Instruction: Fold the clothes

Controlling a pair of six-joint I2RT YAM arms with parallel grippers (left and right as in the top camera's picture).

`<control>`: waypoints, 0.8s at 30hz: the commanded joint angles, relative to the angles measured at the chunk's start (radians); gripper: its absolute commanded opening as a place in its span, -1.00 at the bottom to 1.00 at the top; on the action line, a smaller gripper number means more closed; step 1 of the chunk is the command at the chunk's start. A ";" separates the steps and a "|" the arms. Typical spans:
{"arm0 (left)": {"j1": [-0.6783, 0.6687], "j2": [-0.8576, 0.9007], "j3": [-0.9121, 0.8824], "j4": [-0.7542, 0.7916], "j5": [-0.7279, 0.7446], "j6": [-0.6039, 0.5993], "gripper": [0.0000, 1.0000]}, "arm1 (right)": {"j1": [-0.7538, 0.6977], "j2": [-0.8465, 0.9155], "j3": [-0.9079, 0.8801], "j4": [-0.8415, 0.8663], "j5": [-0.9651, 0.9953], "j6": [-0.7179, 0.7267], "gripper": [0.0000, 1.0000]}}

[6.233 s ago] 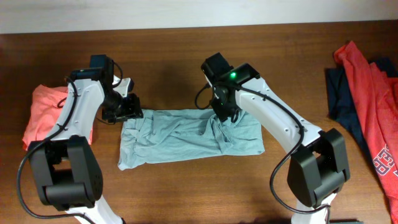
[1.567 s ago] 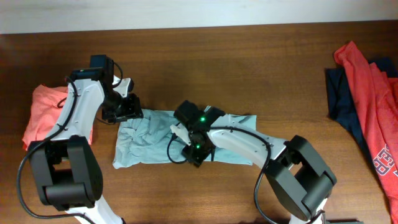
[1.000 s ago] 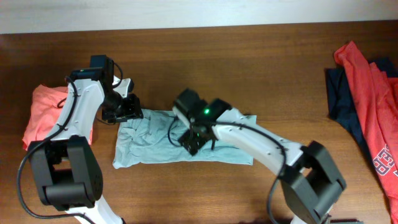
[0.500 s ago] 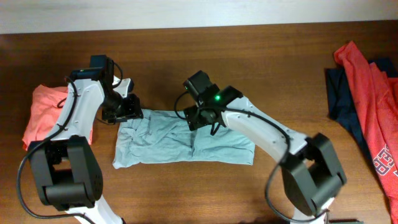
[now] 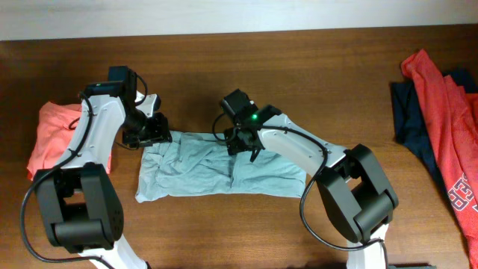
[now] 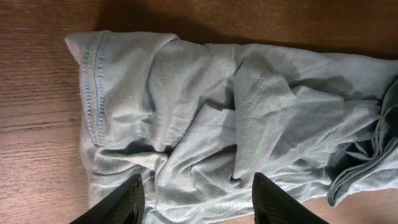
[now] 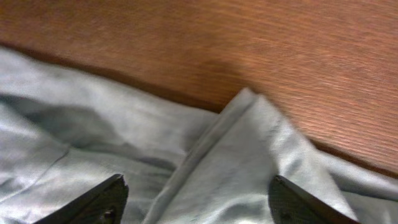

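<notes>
A pale grey-blue T-shirt (image 5: 194, 175) lies crumpled in a long strip across the middle of the table. My left gripper (image 5: 153, 131) hovers at the shirt's far left corner. In the left wrist view its jaws (image 6: 198, 205) stand apart over wrinkled cloth (image 6: 205, 112), pinching nothing. My right gripper (image 5: 241, 142) sits at the shirt's far edge near the middle. Its jaws (image 7: 202, 202) are spread wide above a folded flap (image 7: 242, 155), with nothing gripped.
A coral-orange shirt (image 5: 51, 134) lies at the far left beneath my left arm. At the right edge a red shirt with white print (image 5: 448, 127) rests on a navy one (image 5: 407, 116). Brown wooden table (image 5: 321, 67) surrounds the strip.
My right gripper came down and moved left to the middle of the shirt's far edge, its jaws now wider apart. The left gripper and the shirt's left end stayed put.
</notes>
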 commanded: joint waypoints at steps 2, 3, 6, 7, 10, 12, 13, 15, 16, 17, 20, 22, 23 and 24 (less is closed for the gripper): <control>0.002 0.003 -0.006 0.002 -0.003 0.016 0.11 | -0.021 0.010 0.009 0.001 0.044 0.015 0.35; 0.002 0.003 -0.006 0.002 -0.003 0.016 0.11 | -0.022 0.010 0.009 -0.002 0.045 0.015 0.34; 0.002 0.003 -0.006 0.002 -0.003 0.016 0.11 | -0.022 0.012 0.009 -0.006 0.045 0.015 0.33; 0.002 0.003 -0.006 0.002 -0.003 0.016 0.11 | -0.022 0.013 0.009 -0.006 0.045 0.016 0.31; 0.002 0.003 -0.006 0.003 -0.003 0.016 0.11 | -0.022 0.021 0.009 -0.006 0.044 0.016 0.15; 0.002 0.003 -0.006 0.003 -0.003 0.016 0.11 | -0.022 0.024 0.009 -0.008 0.044 0.016 0.04; 0.002 0.003 -0.006 0.003 -0.003 0.016 0.09 | -0.022 0.025 0.009 -0.009 0.044 0.016 -0.02; 0.002 0.003 -0.006 0.002 -0.003 0.016 0.11 | -0.022 0.026 0.009 -0.011 0.044 0.016 -0.25; 0.002 0.003 -0.006 0.002 -0.003 0.016 0.11 | -0.022 0.026 0.009 -0.010 0.044 0.015 -0.41; 0.002 0.003 -0.006 0.003 -0.003 0.016 0.11 | -0.022 0.026 0.009 -0.010 0.044 0.015 -0.55; 0.002 0.003 -0.006 0.002 -0.003 0.016 0.11 | -0.022 0.026 0.009 -0.011 0.045 0.014 -0.65; 0.002 0.003 -0.006 0.002 -0.003 0.016 0.11 | -0.022 0.026 0.009 -0.010 0.055 0.014 -0.69; 0.002 0.003 -0.006 0.002 -0.003 0.016 0.11 | -0.022 0.026 0.010 -0.009 0.067 0.014 -0.72; 0.002 0.003 -0.006 0.002 -0.003 0.016 0.11 | -0.022 0.026 0.010 -0.008 0.079 0.014 -0.79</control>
